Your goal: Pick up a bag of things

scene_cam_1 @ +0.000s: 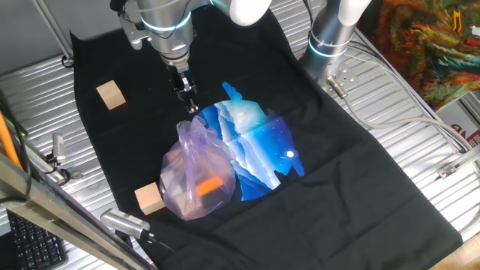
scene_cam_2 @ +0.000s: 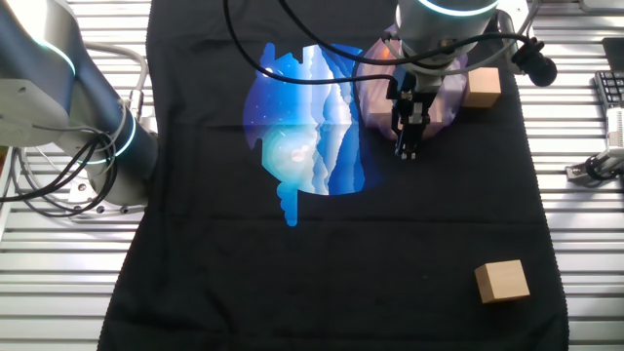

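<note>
The bag of things (scene_cam_1: 196, 174) is a translucent pale purple plastic bag lying on the black cloth, with an orange item (scene_cam_1: 208, 186) showing through it. My gripper (scene_cam_1: 193, 106) hangs just beyond the bag's gathered top edge, pointing down. Its fingers stand wide apart and nothing shows between them. In the other fixed view the gripper (scene_cam_2: 409, 148) stands in front of the purple bag (scene_cam_2: 450, 97) and hides much of it.
A blue-and-white picture printed on the black cloth lies against the purple bag's right side; it also shows in the other fixed view (scene_cam_2: 307, 127). One wooden cube (scene_cam_1: 149, 199) touches the purple bag's near left side, another cube (scene_cam_1: 111, 94) sits far left. A second arm's base (scene_cam_1: 330, 34) stands at the back.
</note>
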### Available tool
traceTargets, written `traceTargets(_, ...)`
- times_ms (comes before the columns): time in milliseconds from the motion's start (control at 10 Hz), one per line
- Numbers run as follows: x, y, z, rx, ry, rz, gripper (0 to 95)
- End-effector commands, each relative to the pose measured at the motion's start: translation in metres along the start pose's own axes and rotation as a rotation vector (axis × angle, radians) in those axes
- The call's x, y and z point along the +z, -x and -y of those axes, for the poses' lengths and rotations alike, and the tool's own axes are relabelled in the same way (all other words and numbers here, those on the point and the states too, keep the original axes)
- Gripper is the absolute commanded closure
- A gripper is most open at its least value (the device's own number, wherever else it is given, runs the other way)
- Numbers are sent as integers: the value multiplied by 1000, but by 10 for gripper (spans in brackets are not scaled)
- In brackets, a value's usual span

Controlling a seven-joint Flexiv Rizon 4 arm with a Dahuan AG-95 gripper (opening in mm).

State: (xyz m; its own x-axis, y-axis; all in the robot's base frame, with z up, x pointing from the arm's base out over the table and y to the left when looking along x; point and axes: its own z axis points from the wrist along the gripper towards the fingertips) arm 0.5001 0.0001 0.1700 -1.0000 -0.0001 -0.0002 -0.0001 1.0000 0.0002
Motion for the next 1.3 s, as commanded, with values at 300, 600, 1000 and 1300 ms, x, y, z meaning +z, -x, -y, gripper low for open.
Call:
traceTargets(300,-1,0,0,-121,68,51,950)
traceTargets(600,-2,-1,0,-123,53,45,950)
traceTargets(1000,-2,-1,0,-125,47,46,950)
traceTargets(1300,-2,-2,0,-121,44,51,950)
